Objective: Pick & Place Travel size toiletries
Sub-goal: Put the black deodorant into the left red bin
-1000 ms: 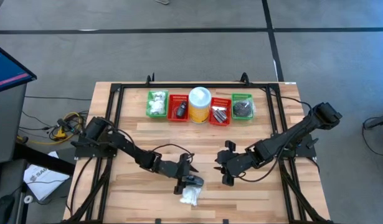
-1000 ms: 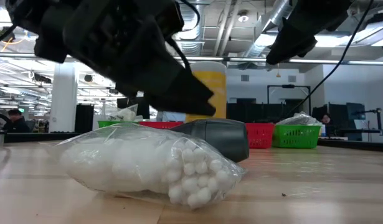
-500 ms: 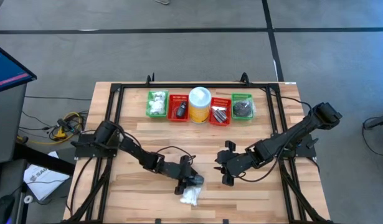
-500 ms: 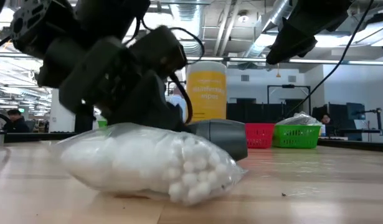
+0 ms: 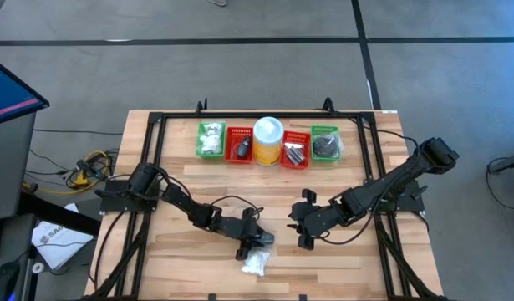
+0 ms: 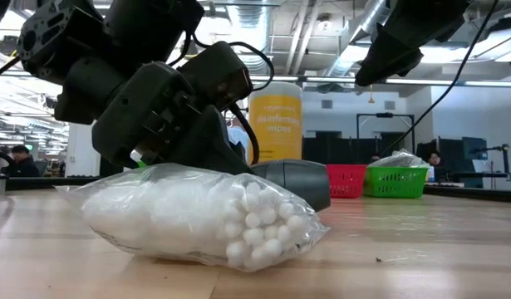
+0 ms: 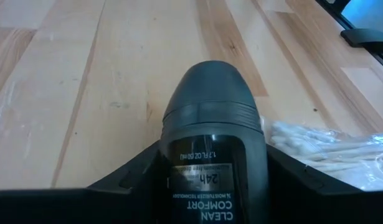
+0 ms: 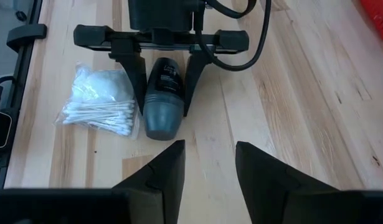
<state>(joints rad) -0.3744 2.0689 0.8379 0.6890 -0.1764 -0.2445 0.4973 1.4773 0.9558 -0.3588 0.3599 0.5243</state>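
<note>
Dark grey, the deodorant stick (image 8: 163, 99) lies near the table's (image 5: 348, 259) front edge, clamped between the left gripper's (image 8: 165, 93) fingers, beside a cotton swab bag (image 6: 197, 216). Picking underway; next, lifting toward the baskets (image 5: 240, 144). The right gripper (image 5: 302, 226) waits open nearby.

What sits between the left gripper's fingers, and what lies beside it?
The left gripper straddles a dark grey roll-on deodorant bottle lying on the wooden table. A clear bag of cotton swabs lies alongside; contact isn't discernible.

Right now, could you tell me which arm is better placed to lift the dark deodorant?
The left: its hand already straddles the deodorant beside the cotton swab bag. The right hand hovers apart, open.
</note>
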